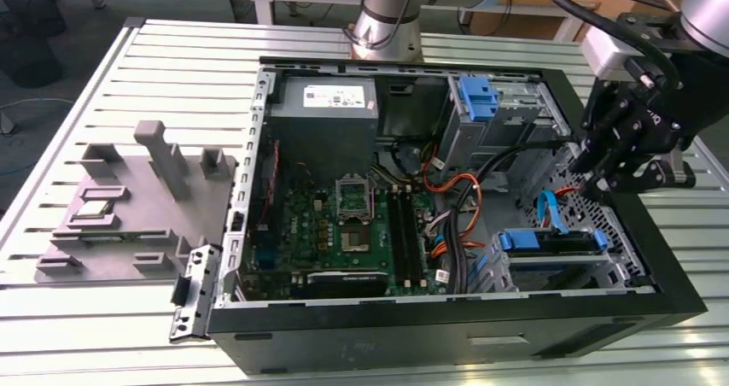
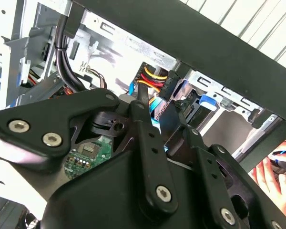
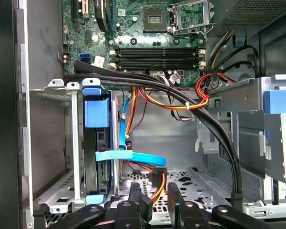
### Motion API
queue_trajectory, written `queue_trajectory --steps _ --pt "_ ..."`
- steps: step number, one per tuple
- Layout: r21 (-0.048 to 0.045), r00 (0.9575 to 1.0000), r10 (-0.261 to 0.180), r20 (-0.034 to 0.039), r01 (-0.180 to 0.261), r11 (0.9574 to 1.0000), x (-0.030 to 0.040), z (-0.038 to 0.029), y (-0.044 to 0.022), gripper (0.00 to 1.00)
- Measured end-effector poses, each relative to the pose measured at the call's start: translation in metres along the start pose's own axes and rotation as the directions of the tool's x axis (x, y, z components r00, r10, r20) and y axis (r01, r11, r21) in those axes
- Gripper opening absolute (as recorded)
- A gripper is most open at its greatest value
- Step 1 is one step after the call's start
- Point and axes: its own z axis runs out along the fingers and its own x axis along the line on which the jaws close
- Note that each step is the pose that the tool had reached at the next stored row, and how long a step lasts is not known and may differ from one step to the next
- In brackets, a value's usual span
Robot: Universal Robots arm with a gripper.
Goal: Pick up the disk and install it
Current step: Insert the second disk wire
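The disk (image 1: 551, 242) stands on edge in the lower drive cage at the front right corner of the open computer case (image 1: 268, 87), blue frame on top. In the first wrist view the disk (image 3: 101, 157) sits in its metal bay with a blue tab over it. My gripper (image 1: 609, 179) hangs inside the case's right side, a little behind the disk and apart from it. Its two black fingers (image 3: 139, 200) stand open with nothing between them, over the perforated case floor. A blue data cable (image 3: 133, 156) and orange wires run from the disk's side toward the fingers.
Black and orange cable bundles (image 3: 190, 102) cross the space beside the bay. An upper drive cage with a blue latch (image 1: 479, 100) stands at the back. The motherboard (image 1: 341, 224) fills the case's left half. A grey fixture (image 1: 137, 207) lies left of the case. A person's hand (image 2: 276, 176) shows outside the case.
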Motion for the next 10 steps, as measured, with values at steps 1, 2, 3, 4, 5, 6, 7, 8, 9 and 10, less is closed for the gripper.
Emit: queue_trajectory --steps 1,2,3,4,5,6,7,8,9,10 --pt "-0.0007 1.0000 0.000 0.0001 0.000 1.0000 -0.0001 0.0001 -0.0012 0.37" --pt "-0.0018 1.0000 0.000 0.0000 0.000 1.0000 -0.0002 0.0001 -0.0028 0.37" --pt "-0.0034 1.0000 0.000 -0.0001 0.000 1.0000 -0.0003 0.0001 -0.0048 0.37" --pt "-0.0056 1.0000 0.000 -0.0003 0.000 1.0000 -0.0005 0.0001 -0.0072 0.37" --pt "-0.0077 1.0000 0.000 -0.0005 0.000 1.0000 -0.0006 0.0001 -0.0092 0.37" --pt "-0.0097 1.0000 0.000 -0.0010 0.000 1.0000 -0.0009 0.0004 -0.0109 0.37" --pt "-0.0120 1.0000 0.000 -0.0028 -0.001 0.9999 -0.0011 0.0008 -0.0121 0.37" --pt "-0.0143 1.0000 0.001 -0.0062 -0.001 0.9999 -0.0013 0.0013 -0.0128 0.37" --pt "-0.0163 1.0000 0.000 -0.0098 -0.001 0.9999 -0.0016 0.0020 -0.0133 0.37" --pt "-0.0181 0.9999 0.000 -0.0126 -0.001 0.9998 -0.0019 0.0027 -0.0139 0.37"
